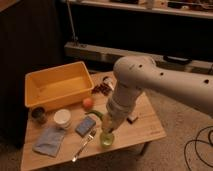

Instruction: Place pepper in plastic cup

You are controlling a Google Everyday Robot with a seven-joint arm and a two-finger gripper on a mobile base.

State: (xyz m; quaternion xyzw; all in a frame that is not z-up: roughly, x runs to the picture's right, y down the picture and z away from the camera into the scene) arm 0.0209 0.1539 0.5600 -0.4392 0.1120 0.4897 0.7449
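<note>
In the camera view, the pepper (96,114) is not yet inside the plastic cup (106,139), so the release is left to do. The gripper (109,129) hangs well above the cup, over the tabletop (145,125). It is closed and apparently pinches one end of the pepper, which juts sideways toward the blue sponge (85,126).
</note>
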